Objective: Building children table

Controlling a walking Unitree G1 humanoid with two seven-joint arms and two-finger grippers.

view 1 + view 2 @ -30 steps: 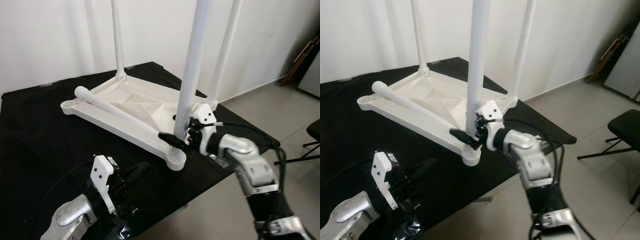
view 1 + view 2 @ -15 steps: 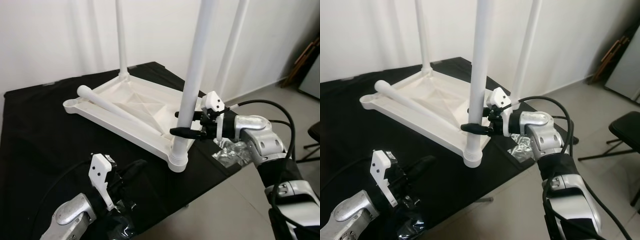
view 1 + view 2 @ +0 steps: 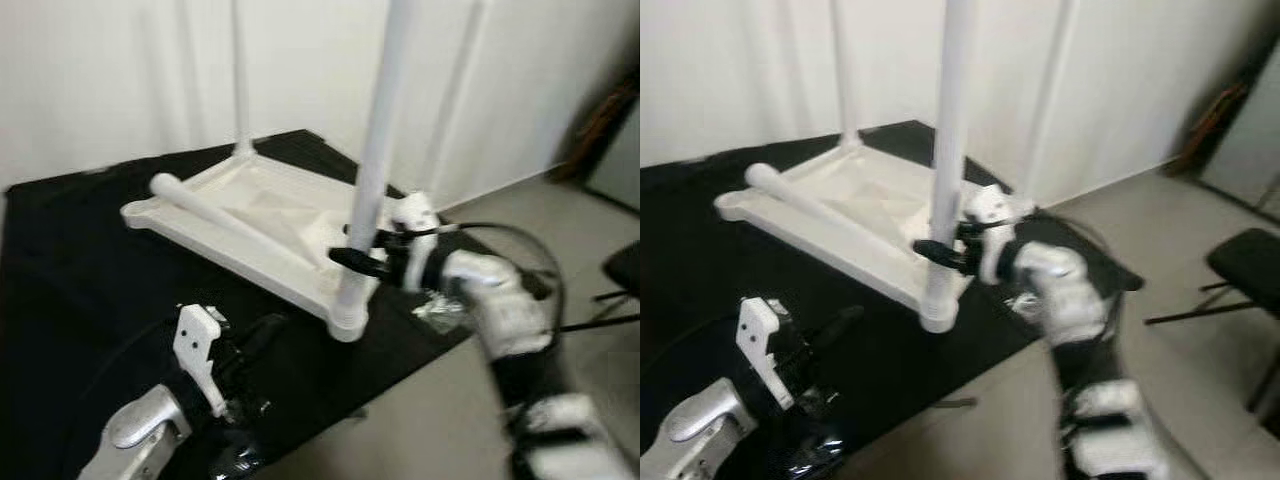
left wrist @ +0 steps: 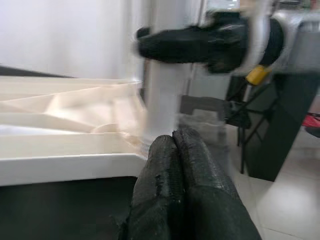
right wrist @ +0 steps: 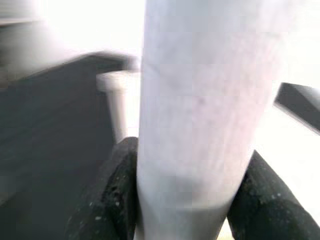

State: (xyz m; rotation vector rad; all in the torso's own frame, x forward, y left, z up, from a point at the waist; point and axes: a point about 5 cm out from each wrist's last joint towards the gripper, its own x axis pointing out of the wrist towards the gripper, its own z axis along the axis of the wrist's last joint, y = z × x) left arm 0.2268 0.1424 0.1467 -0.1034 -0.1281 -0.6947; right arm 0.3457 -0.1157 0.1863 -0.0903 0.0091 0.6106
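Black cloth [image 3: 70,260] covers the surface below the right gripper [image 3: 358,258], which clasps the upright table leg [image 3: 375,170]; left gripper [image 4: 182,165] clenched nearby. White wall [image 3: 100,80] behind, grey floor [image 3: 460,400] beyond.

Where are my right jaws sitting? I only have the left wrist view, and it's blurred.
Observer: The right gripper has its jaws around the near upright white plastic table leg, low down, just above its corner socket; the right wrist view shows a finger on each side.
Operator: Other legs?
Observer: Two more stand upright at the far corners, and one loose white leg lies across the upturned white tabletop.
Operator: My left arm?
Observer: The left gripper hovers over the black cloth, short of that corner.
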